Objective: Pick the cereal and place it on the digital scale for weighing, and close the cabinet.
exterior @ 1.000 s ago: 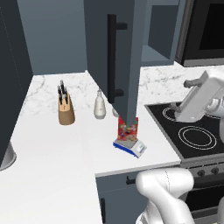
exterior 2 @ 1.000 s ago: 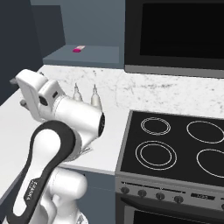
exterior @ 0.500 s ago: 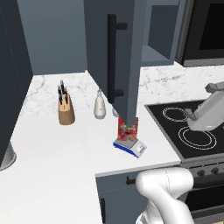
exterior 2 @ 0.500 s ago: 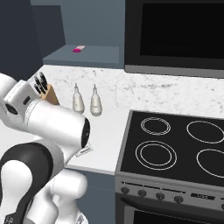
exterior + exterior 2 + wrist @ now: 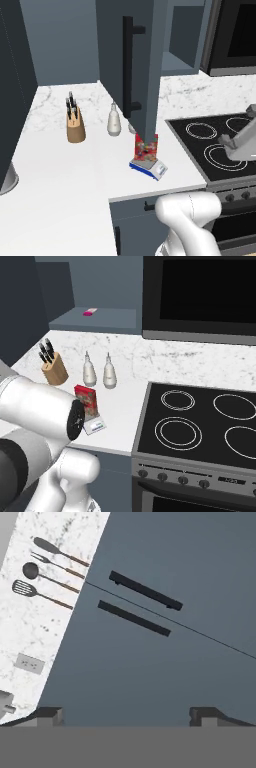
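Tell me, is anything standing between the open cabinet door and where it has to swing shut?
Nothing visible blocks it. The cabinet door hangs open above the cereal on the digital scale. The open gripper holds nothing.

Red speckled cereal [image 5: 146, 147] stands upright on the blue scale [image 5: 149, 168], beneath the open cabinet [image 5: 132, 60] door.

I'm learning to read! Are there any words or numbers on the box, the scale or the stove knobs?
Nothing here can be read.
The cereal: only coloured speckles on its red front, no clear letters.
The digital scale: the small display and markings on its white front panel are too blurred.
The stove: marks by its knobs are too small and blurred.
The white bottles: no labels.
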Tool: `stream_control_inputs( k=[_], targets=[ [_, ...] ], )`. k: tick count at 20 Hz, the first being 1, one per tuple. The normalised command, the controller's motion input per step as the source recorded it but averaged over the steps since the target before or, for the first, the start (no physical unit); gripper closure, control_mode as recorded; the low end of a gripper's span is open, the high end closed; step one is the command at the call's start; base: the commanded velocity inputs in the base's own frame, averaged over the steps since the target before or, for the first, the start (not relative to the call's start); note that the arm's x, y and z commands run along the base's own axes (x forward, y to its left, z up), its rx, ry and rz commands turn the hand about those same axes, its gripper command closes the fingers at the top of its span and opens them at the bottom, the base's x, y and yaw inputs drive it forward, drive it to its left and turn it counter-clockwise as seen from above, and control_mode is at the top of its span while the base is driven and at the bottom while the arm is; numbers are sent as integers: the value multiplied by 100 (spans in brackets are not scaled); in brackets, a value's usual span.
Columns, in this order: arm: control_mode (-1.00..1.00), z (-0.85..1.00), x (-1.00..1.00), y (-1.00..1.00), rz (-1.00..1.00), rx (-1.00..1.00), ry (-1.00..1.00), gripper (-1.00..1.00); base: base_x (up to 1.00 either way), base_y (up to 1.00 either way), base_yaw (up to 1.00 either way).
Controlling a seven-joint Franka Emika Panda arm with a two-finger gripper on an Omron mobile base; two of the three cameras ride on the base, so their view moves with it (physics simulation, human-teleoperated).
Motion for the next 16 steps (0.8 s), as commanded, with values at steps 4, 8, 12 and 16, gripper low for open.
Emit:
stream_control_inputs(
  k=[4,8,12,16],
  targets=[
    [-100,-57,0,100,-20,1,0,-100,0,0,0],
    [-100,-61,0,100,-22,8,0,-100,0,0,0],
    [-100,-50,0,98,-29,15,0,-100,0,0,0],
    [-100,-53,1,78,-53,17,0,-100,0,0,0]
  ],
)
